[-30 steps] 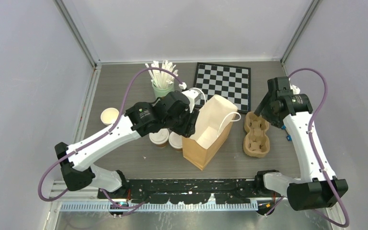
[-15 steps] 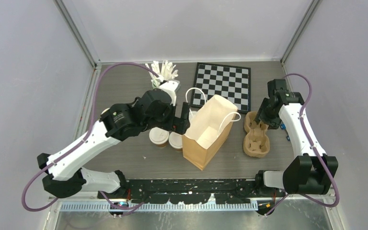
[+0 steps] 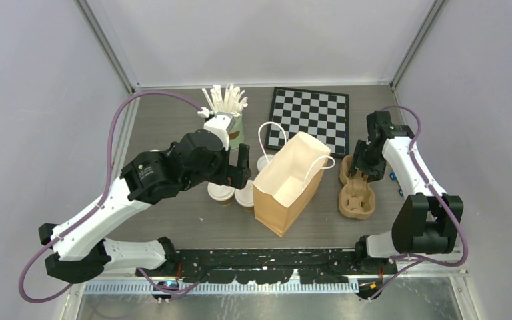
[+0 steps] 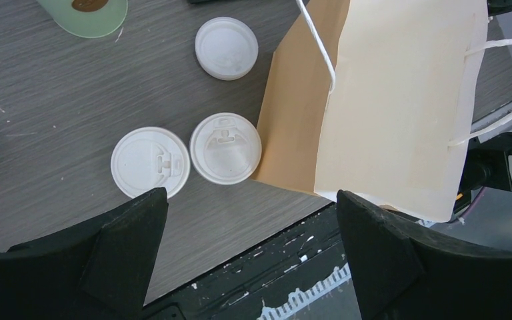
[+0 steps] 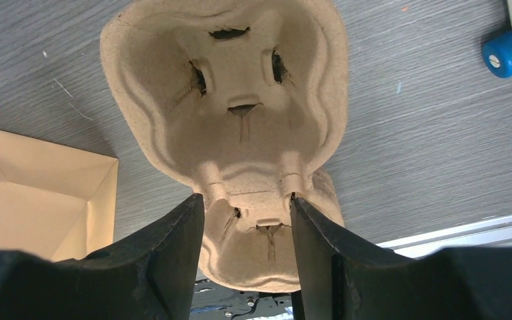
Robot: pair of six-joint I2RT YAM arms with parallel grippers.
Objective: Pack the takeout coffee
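Just left of the paper bag (image 3: 287, 190), both lidded cups (image 4: 150, 162) sit under the wide-open left end effector (image 4: 250, 200); right end effector (image 5: 247, 203) is hovering over the pulp tray (image 5: 240, 87), farther off.

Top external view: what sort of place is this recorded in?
Probably a lab robot cell staged as a café packing station: bare grey walls enclose the table, and takeout props sit on it: an open paper bag, two lidded cups and a pulp cup tray.

No text, brand or number is readable on the cups (image 4: 150, 162), paper bag (image 4: 393, 100) or tray (image 5: 240, 147).
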